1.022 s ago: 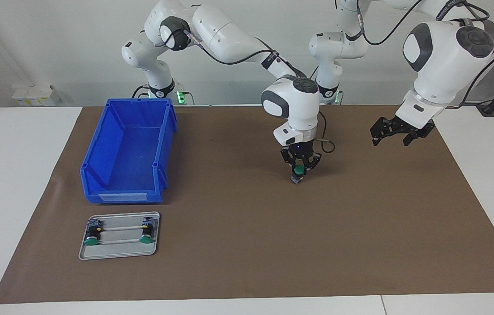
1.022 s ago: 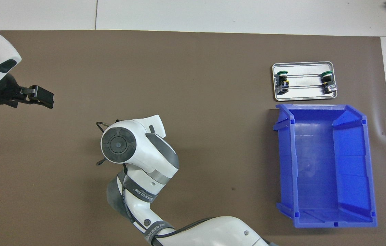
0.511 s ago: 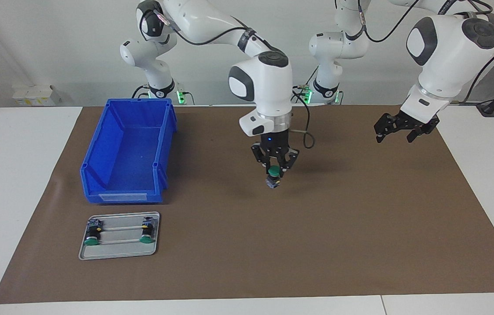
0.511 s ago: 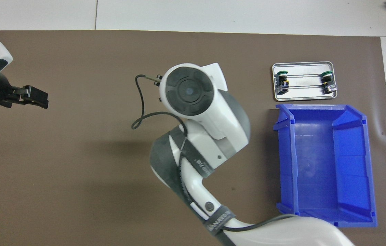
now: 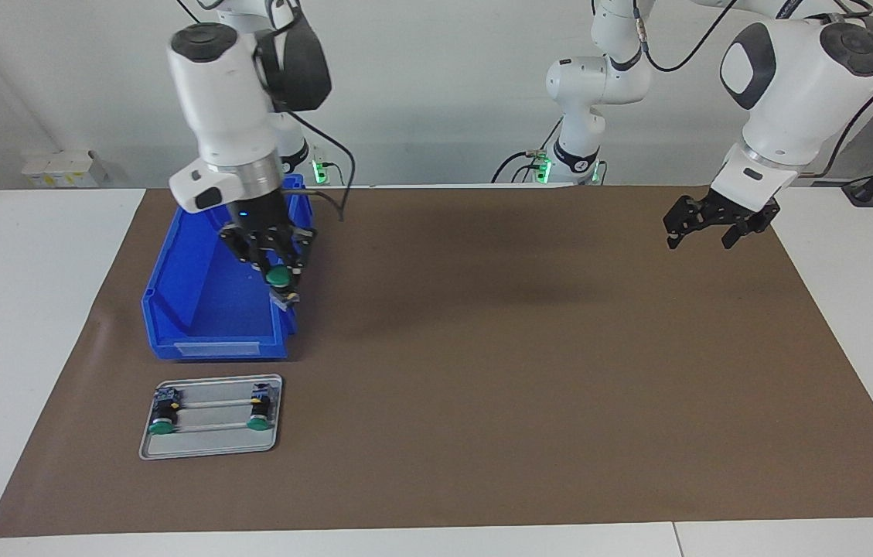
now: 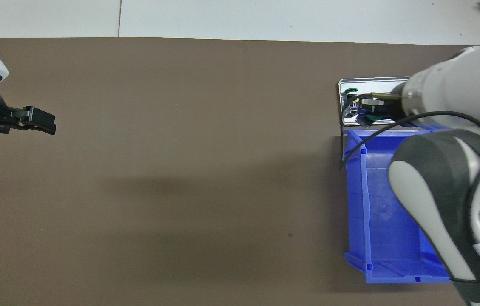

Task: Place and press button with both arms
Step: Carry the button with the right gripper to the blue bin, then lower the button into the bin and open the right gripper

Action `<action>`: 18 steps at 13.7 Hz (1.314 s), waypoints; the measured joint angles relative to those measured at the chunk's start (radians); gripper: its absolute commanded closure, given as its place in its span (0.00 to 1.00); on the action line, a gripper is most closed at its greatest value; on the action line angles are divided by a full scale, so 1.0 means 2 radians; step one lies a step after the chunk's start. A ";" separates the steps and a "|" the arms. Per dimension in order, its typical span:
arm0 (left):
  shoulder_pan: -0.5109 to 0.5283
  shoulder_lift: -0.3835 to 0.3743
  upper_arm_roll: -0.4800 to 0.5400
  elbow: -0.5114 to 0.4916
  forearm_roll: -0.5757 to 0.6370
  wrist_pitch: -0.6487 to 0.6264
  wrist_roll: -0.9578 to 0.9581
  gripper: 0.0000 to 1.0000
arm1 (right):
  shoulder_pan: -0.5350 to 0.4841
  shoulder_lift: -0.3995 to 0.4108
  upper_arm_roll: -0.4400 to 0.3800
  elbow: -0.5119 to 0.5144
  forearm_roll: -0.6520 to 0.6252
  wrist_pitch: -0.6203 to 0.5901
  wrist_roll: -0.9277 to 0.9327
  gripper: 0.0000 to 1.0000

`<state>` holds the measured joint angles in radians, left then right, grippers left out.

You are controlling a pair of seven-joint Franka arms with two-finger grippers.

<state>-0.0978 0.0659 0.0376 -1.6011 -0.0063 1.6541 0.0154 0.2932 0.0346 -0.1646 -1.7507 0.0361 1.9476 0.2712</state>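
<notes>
Three green-capped buttons: one (image 5: 278,277) between the fingers of the right gripper (image 5: 281,288), two (image 5: 162,425) (image 5: 256,422) on the single metal tray (image 5: 208,452). One blue bin (image 5: 204,350), one brown mat (image 5: 529,402). Two arms (image 5: 223,100) (image 5: 792,85); the far buttons' details are hard to make out.

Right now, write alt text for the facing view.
The right gripper holds a green button in its jaws over the blue bin. Two more buttons lie in a metal tray on the brown mat, while the left gripper waits open at the other end.
</notes>
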 measured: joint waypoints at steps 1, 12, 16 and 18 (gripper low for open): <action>0.000 -0.002 0.000 0.000 0.000 0.000 0.000 0.01 | -0.036 -0.020 0.000 -0.039 0.021 0.009 -0.058 1.00; 0.000 -0.006 0.000 0.000 0.000 0.000 0.000 0.01 | -0.123 -0.073 0.002 -0.327 0.096 0.232 -0.241 1.00; 0.000 -0.006 0.000 0.000 0.000 0.000 0.000 0.01 | -0.123 -0.065 0.002 -0.336 0.097 0.240 -0.242 0.53; 0.000 -0.006 0.000 0.000 0.000 0.000 0.000 0.01 | -0.123 -0.063 0.002 -0.337 0.098 0.240 -0.242 0.36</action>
<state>-0.0978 0.0546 0.0379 -1.6017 -0.0063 1.6535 0.0153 0.0465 -0.0918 -0.1607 -2.4244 0.2316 2.4270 -0.2135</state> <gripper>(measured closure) 0.004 0.533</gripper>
